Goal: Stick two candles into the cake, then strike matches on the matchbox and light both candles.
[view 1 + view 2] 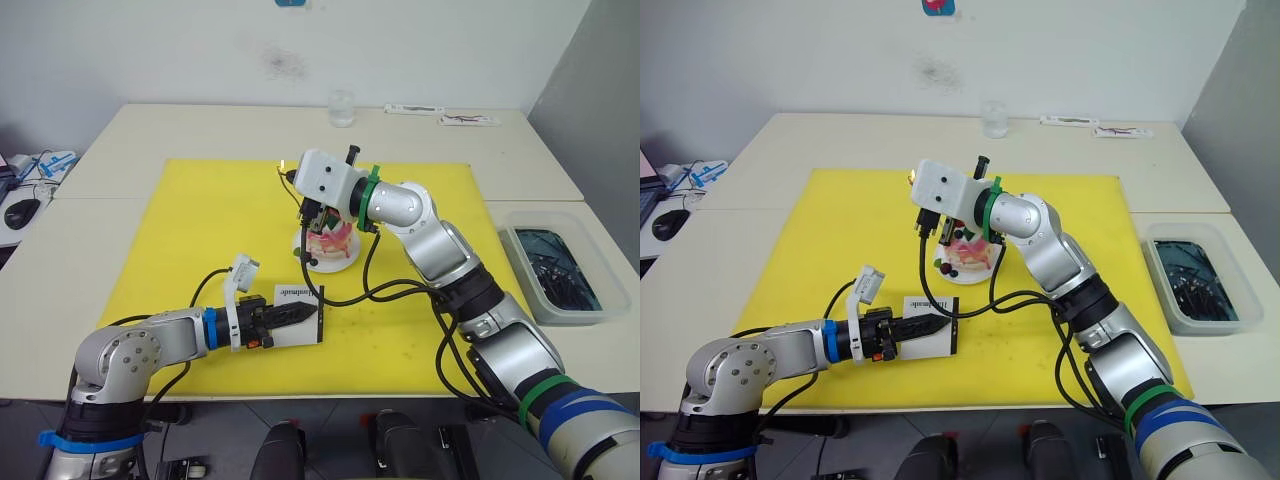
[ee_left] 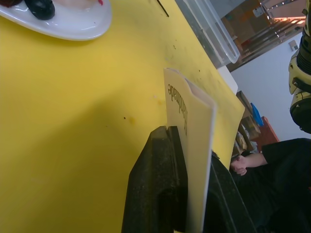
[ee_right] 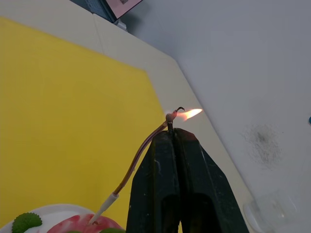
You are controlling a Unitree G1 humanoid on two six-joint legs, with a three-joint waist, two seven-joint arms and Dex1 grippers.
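Right wrist view is showing the right gripper (image 3: 171, 133) pinching a burning match (image 3: 171, 119) between its closed fingers, the flame (image 3: 190, 113) flaring at the tip. 1 candle (image 3: 133, 166) is leaning up from the cake (image 3: 90, 225) so that its upper end is meeting the match beside the flame. From the head cameras, the right arm is reaching forward across the yellow mat (image 1: 200, 230), elbow bent, wrist turned inward, with the gripper held nearly level near the cake (image 1: 968, 255) on its white plate (image 1: 962, 272).

The left arm is lying low over the mat's near edge, forearm pointing toward the robot's right. The left gripper (image 1: 300, 314) is clamping the matchbox (image 2: 192, 145), holding it broad face up just above the mat, near the cake and slightly closer to the robot. A clear bin (image 1: 555, 265) is sitting on the table to the right.
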